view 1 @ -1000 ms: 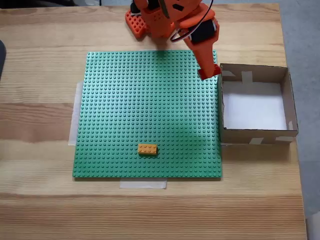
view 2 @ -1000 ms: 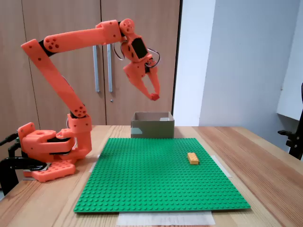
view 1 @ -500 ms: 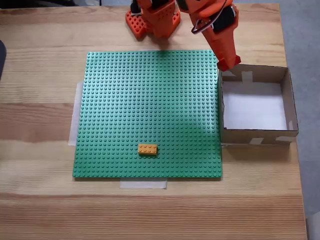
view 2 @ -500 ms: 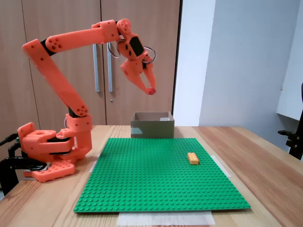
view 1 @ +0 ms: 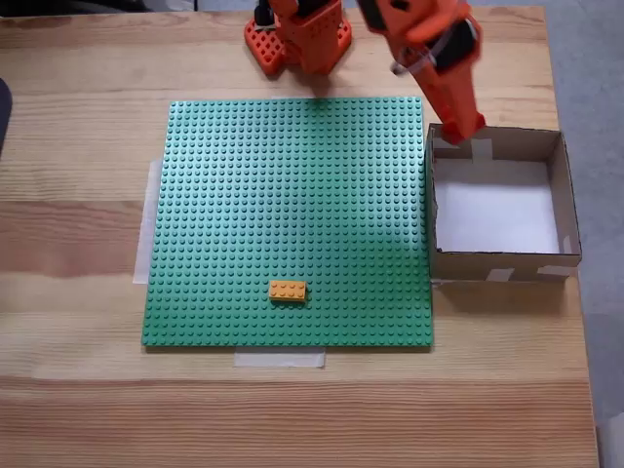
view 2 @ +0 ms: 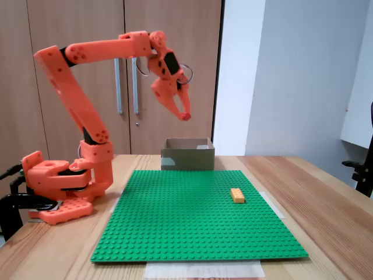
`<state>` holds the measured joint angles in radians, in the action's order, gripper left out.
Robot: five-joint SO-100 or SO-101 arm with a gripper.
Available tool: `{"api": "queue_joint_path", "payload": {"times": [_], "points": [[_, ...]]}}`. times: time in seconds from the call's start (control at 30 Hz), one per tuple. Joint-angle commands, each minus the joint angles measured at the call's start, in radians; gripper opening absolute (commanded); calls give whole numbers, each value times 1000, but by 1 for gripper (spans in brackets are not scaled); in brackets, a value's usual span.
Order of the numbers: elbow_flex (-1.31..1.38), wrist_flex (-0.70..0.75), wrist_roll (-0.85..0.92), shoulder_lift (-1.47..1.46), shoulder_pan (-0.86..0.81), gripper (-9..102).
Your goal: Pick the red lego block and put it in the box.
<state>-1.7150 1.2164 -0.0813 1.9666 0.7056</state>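
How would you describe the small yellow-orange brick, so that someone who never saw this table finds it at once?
Start from the large green studded baseplate taped to the wooden table. In the top-down fixed view, the small yellow-orange rectangular plastic brick sits on the plate near its bottom edge, about midway across. It is the one loose piece on the plate, far from the brown cardboard box.

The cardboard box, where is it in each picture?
Top-down fixed view: the box sits at the right, touching the green baseplate's right edge.
Side fixed view: the box stands at the middle, behind the baseplate's far edge.
Shared landmark: the yellow-orange brick on the baseplate.
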Motion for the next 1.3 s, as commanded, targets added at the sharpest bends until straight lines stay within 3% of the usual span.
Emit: {"api": "queue_joint_path", "payload": {"times": [0.0, 1.27], "points": [[63, -3, -2, -34, 3, -1], [288, -8, -5, -454, 66, -1]]}}
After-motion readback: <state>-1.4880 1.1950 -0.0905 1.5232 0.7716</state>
